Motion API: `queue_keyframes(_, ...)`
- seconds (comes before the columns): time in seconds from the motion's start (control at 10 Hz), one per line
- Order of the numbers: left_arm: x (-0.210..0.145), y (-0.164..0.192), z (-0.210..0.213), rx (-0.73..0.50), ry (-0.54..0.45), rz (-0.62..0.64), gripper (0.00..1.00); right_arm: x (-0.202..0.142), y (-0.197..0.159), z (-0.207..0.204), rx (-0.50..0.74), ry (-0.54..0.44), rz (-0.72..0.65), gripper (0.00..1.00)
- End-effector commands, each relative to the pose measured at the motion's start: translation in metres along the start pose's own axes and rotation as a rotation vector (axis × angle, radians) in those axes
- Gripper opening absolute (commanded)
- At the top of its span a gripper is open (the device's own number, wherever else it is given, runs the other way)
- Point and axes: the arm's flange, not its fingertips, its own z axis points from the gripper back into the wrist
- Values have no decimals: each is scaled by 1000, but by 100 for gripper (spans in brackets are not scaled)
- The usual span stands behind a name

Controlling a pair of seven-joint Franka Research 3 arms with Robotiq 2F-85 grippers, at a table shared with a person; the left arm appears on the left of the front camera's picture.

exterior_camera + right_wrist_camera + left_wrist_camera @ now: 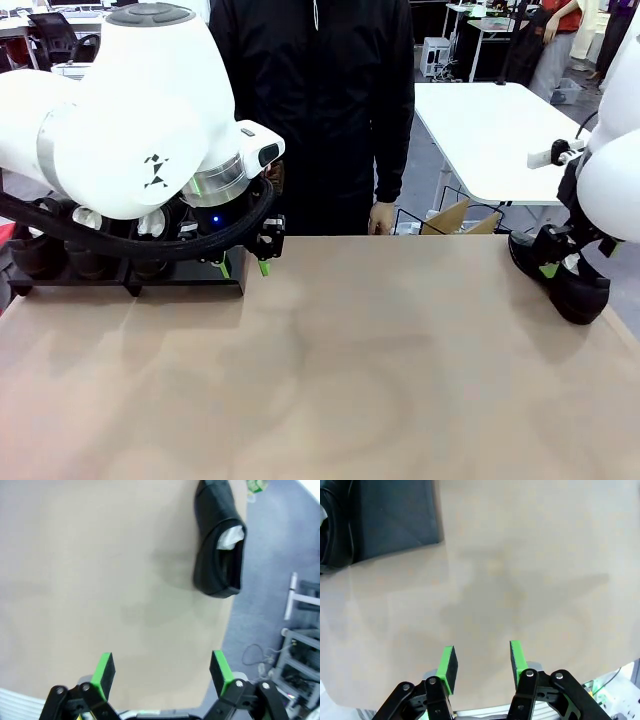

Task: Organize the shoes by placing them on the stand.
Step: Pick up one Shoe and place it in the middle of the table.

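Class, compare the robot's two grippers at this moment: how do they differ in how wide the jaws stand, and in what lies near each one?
The right gripper has its jaws spread wide; the left gripper has them partly closed, with a narrower gap.
A loose shoe lies on the table ahead of the right gripper; the left gripper hangs over bare table beside the stand.
Both are empty and have green pads.

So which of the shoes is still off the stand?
The shoe at the table's right edge, lying on the bare tabletop near the right end effector. The others stand in a row on the black stand at far left.
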Motion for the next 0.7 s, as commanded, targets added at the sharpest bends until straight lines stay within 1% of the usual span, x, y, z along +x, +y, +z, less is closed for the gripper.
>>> queue_keyframes(0.0,-1,2,0,8,-3,-6,57,54,-48,-40,-17,61,23,100)
queue_keyframes(0.1,-1,2,0,8,-3,-6,57,73,-67,-65,25,87,23,100)
queue_keyframes(0.2,-1,2,0,8,-3,-6,57,89,-84,-90,129,137,17,100)
queue_keyframes(0.3,-1,2,0,8,-3,-6,57,99,-98,-107,187,146,6,100)
queue_keyframes(0.4,-1,2,0,8,-3,-6,57,107,-107,-115,249,126,-7,100)
queue_keyframes(0.5,-1,2,0,8,-3,-6,57,112,-105,-105,233,86,-48,100)
queue_keyframes(0.6,-1,2,0,8,-3,-6,57,91,-101,-129,153,139,-11,100)
